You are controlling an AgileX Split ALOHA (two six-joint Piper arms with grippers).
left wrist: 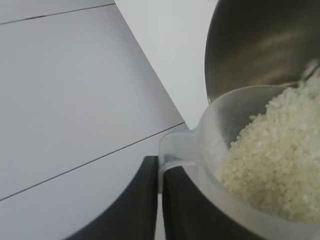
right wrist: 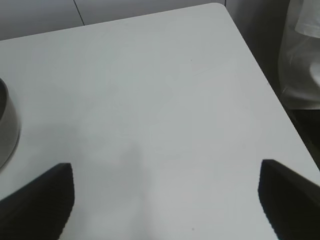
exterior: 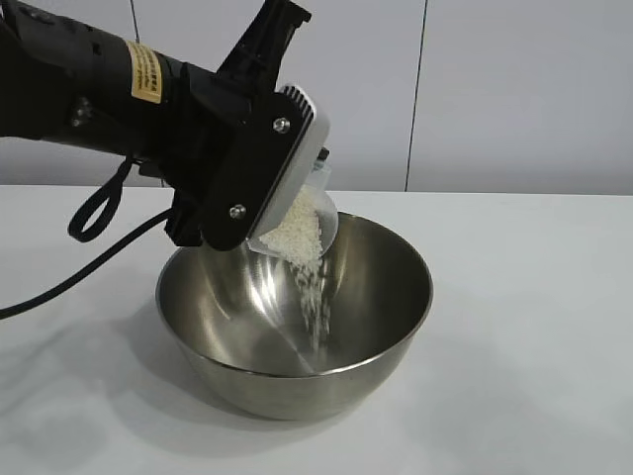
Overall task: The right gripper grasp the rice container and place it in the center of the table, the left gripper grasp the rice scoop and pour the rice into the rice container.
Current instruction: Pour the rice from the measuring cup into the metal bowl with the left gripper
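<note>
My left gripper (exterior: 297, 213) is clamped on the rice scoop (exterior: 297, 228); in the left wrist view its two black fingers (left wrist: 145, 200) sit pressed together on the scoop's tab handle. From them the scoop reaches out to the right, over the far part of the bowl's opening, rolled so that its lip tips down into the bowl. That is the relation I watch: the lip lies inside the rim, not over the table.

The rice (exterior: 295, 233) is heaped against the scoop's low side, and a thin stream of grains falls from the lip toward the steel wall below. The scoop looks well filled, so I judge the pour only partly done.

The rice container (exterior: 297, 327) stands upright mid-table. Besides the falling stream, I can't make out what has gathered inside it.

My right gripper (right wrist: 165, 200) is parked well to the right of the bowl, fingers spread wide over the bare table (right wrist: 150, 100), holding nothing.
</note>
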